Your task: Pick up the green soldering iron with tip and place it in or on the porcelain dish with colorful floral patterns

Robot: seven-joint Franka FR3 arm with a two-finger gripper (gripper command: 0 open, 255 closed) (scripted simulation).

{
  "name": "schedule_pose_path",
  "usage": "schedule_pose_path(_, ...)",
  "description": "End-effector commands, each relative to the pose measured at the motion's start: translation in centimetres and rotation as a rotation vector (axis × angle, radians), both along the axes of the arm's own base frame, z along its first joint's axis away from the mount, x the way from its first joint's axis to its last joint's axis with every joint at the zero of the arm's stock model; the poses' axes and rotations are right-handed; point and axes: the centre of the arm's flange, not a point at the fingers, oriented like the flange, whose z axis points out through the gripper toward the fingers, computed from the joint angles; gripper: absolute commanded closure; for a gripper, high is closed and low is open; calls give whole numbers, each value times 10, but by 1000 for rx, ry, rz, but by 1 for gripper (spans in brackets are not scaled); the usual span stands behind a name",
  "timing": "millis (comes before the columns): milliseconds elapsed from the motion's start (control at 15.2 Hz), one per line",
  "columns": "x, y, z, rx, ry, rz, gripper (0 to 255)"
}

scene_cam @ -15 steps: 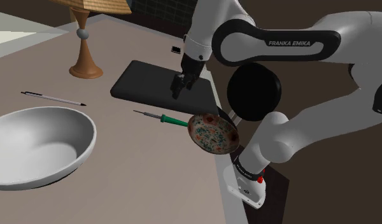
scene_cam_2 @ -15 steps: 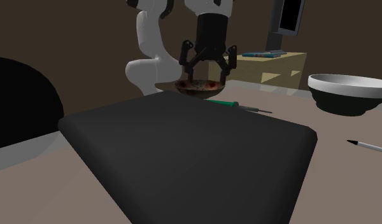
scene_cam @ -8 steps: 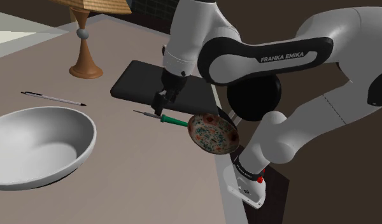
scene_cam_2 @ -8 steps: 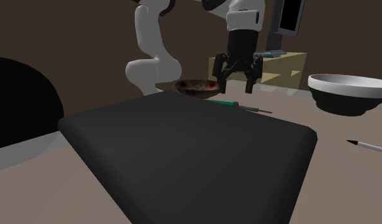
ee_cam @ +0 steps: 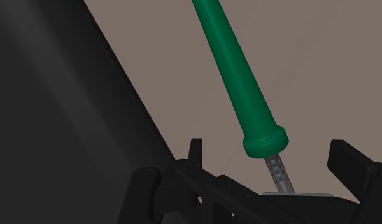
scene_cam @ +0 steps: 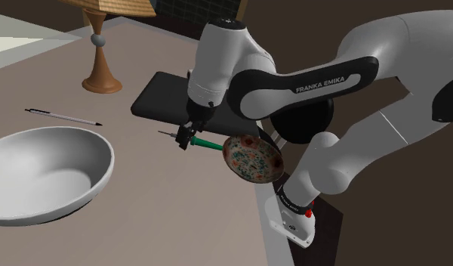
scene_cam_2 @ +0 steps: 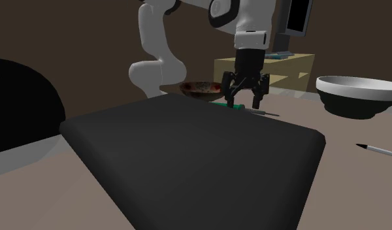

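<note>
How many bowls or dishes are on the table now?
2. A large white bowl at the shoulder view's left; the small floral dish at the table edge, beside the green soldering iron. The arm may hide others.

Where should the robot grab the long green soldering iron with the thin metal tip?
Probably the thick green handle of the green soldering iron, near its collar, coming down from above. It lies flat on the tan table, so the black gripper can straddle its round handle with both fingers; the thin metal tip gives little hold.
</note>
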Motion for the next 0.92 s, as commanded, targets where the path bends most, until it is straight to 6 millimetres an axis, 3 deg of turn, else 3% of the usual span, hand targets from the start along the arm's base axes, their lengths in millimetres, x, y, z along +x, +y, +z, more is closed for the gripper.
schedule_pose_path(0,0,0,-4,0,0,0,0)
schedule_pose_path(396,0,0,-4,0,0,0,0)
schedule_pose_path(462,0,0,-4,0,0,0,255)
schedule_pose_path(858,0,0,-4,0,0,0,255)
